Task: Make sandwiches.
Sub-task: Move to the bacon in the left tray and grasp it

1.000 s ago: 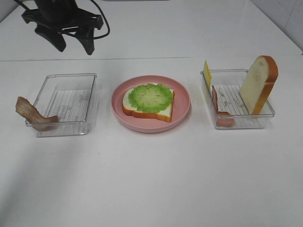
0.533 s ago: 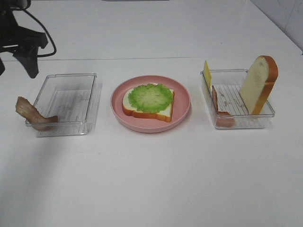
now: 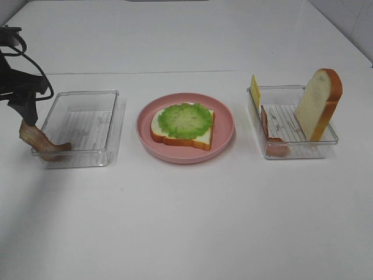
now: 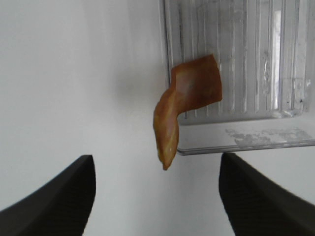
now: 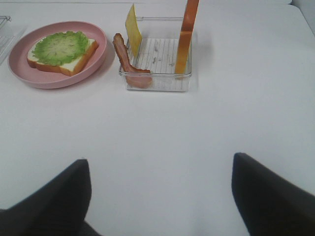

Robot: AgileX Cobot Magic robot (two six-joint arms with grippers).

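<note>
— Pink plate (image 3: 226, 129), seen from high up: what is lying on it?
— A bread slice (image 3: 175, 137) is lying there, wearing lettuce (image 3: 185, 119). The left claw (image 3: 26, 108) is hovering over a bacon strip (image 3: 39, 139) draping across the left tray (image 3: 87, 116) rim.
— Left wrist?
— Its fingers (image 4: 49, 196) are standing wide apart, gripping nothing.
— Right wrist?
— The right claw (image 5: 160, 196) is gaping empty, well apart from the right tray (image 5: 157, 84), where cheese (image 5: 132, 24), a second bacon strip (image 5: 125, 61) and a second bread slice (image 5: 186, 37) are standing.

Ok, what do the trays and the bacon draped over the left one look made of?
Left tray and right tray: clear rigid plastic, glossy; ribbed floors show through the walls. Bacon strip: probably soft rubbery plastic, dull sheen; it bends over the rim.
</note>
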